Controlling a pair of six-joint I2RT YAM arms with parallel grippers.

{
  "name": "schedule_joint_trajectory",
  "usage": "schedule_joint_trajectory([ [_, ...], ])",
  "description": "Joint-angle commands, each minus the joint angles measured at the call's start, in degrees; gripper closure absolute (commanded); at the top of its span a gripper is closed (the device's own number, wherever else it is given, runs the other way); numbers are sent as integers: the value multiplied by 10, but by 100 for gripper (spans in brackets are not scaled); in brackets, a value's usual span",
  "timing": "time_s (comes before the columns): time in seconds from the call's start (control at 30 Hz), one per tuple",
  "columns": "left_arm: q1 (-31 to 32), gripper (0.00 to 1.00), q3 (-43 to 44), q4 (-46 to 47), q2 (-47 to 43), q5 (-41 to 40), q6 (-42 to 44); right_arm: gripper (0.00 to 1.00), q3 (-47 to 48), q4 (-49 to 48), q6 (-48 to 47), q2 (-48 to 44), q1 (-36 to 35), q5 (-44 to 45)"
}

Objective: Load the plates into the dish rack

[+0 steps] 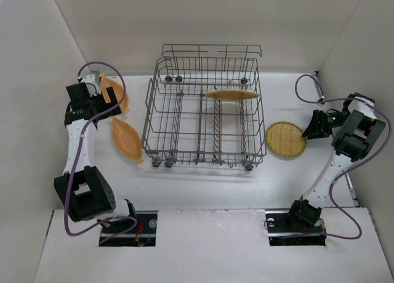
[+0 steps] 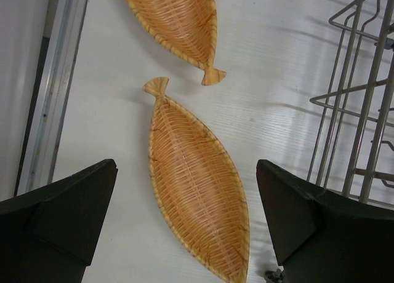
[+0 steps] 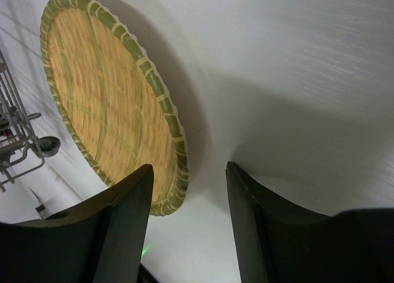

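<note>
The grey wire dish rack (image 1: 149, 114) stands mid-table. One orange-tan plate (image 1: 231, 94) stands on edge in its back right part. Two leaf-shaped woven plates lie left of the rack: one near (image 1: 126, 138) (image 2: 197, 191), one farther back (image 1: 117, 93) (image 2: 175, 18), partly hidden by my left arm. My left gripper (image 1: 104, 106) (image 2: 186, 221) is open and empty above the near leaf plate. The round yellowish plate (image 1: 286, 139) (image 3: 104, 98) lies right of the rack. My right gripper (image 1: 309, 128) (image 3: 188, 191) is open and empty at that plate's right rim.
The rack's wires (image 2: 363, 111) rise just right of the left gripper. A rack wheel (image 3: 46, 146) shows beyond the round plate. White walls close in the table at left, back and right.
</note>
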State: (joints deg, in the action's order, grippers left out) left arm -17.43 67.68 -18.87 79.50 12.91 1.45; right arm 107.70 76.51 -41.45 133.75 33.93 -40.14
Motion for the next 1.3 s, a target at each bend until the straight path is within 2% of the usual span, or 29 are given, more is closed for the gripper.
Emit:
schedule_joint_trajectory([
  [0.0, 3, 0, 30, 5, 6, -9, 4, 44, 39, 73, -35, 25, -2, -11],
  [0.17, 11, 0, 37, 5, 16, -11, 5, 48, 77, 113, -54, 58, -5, -28],
  [0.7, 13, 0, 64, -4, 37, -13, 18, 48, 122, 186, -89, 101, -51, -19],
  [1.07, 8, 0, 61, 1, 40, -12, 18, 68, 153, 211, -101, 116, -85, 34],
  [1.27, 2, 0, 58, 3, 43, -10, 18, 91, 155, 214, -111, 113, -101, 51],
])
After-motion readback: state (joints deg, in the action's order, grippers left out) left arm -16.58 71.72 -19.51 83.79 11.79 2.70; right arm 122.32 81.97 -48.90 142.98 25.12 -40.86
